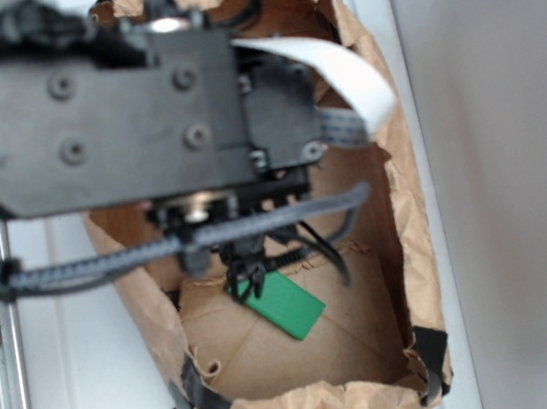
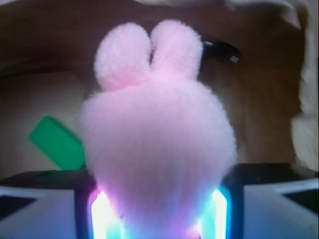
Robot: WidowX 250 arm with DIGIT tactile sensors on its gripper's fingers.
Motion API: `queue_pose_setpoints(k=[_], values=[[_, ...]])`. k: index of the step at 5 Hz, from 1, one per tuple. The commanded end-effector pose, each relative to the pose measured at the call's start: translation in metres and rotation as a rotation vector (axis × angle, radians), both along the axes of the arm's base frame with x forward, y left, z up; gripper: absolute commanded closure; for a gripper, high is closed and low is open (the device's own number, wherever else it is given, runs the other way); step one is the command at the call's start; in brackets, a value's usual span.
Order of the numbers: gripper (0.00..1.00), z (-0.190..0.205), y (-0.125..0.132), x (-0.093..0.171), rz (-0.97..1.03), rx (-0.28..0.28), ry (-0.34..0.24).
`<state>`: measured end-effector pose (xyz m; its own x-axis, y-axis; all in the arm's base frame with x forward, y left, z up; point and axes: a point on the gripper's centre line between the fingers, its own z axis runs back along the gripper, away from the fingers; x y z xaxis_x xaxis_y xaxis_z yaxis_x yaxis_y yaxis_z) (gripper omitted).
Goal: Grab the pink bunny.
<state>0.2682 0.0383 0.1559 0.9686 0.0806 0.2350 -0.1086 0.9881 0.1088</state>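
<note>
Bunny: we've got the pink bunny [image 2: 157,144] filling the wrist view, sitting right between the two lit fingers [image 2: 102,216], ears pointing up and away from the wrist.
Claw: the gripper [image 2: 158,219] looks clenched on the bunny; the plush bulges out past both pads, so we judge it grasped, though the contact line itself is blurred.
Where it is: inside the brown paper bag [image 1: 414,236]; it hangs above the bag floor. From the exterior view the arm [image 1: 89,108] hides it completely.
Long axis: the bunny runs lengthwise straight out from the claw, ears farthest from the wrist, body deep between the fingers, which close across its width.
Neighbour: the green block [image 1: 285,304] lies flat on the bag floor near the middle; in the wrist view it shows to the left of the bunny, partly hidden behind it, and the two do not touch.
Next, as we judge it: a straight lift up through the bag's open top, keeping clear of the crumpled paper walls.
Risk: soft plush could slip if the squeeze is shallow.
</note>
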Motion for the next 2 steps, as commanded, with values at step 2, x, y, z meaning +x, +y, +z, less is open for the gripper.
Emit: queue_pose_setpoints(k=[2], values=[[1.00,0.0211,0.0086,-0.0045,0.033,-0.007,-0.108]])
